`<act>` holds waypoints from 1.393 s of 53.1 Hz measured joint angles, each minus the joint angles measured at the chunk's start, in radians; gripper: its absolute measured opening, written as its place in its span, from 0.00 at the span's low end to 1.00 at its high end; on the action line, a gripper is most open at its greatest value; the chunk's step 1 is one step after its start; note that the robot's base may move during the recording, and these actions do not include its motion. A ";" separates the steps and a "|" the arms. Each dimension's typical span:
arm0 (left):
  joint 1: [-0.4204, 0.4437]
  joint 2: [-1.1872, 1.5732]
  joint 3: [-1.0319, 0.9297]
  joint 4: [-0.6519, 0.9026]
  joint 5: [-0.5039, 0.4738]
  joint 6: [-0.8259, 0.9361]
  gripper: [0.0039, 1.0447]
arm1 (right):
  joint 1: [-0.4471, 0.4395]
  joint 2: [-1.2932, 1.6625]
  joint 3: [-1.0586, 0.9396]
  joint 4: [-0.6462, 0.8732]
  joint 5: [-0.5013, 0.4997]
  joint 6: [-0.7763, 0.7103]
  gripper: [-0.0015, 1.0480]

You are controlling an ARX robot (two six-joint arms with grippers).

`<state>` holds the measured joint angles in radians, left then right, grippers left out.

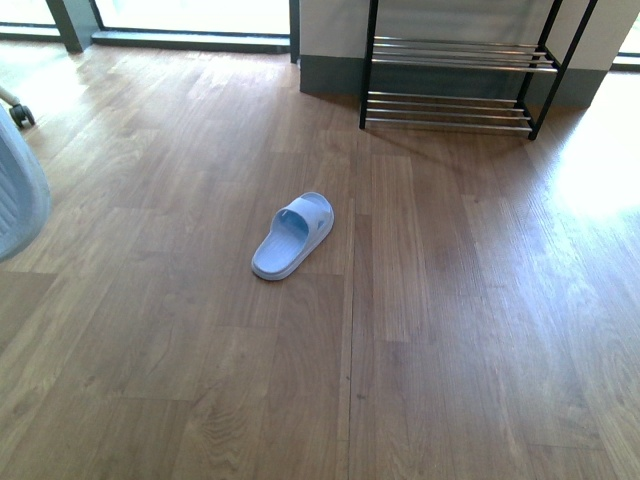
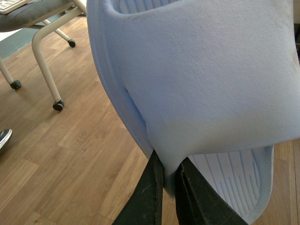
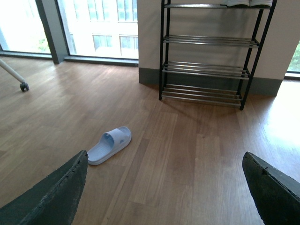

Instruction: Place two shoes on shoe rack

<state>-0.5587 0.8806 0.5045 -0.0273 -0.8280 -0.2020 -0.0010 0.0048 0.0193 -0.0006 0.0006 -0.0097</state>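
Inside left tool (image 2: 170,164), one slide (image 2: 211,84) (pale blue)

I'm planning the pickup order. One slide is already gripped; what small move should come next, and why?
Probably lower the right gripper toward the slide on the floor. It is open and holds nothing, the left gripper is shut on the other slide, and the shoe rack stands farther off.
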 joint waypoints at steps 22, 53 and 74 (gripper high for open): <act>-0.003 0.000 0.000 0.001 0.002 0.004 0.03 | 0.000 0.000 0.000 0.000 0.003 0.000 0.91; -0.003 -0.005 -0.001 0.001 -0.003 0.007 0.03 | 0.000 -0.001 0.000 0.000 -0.003 0.001 0.91; -0.005 -0.002 -0.001 0.001 0.001 0.007 0.03 | 0.000 -0.001 0.000 0.000 0.000 0.002 0.91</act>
<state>-0.5636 0.8783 0.5037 -0.0261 -0.8272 -0.1947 -0.0010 0.0040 0.0193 -0.0006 0.0010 -0.0082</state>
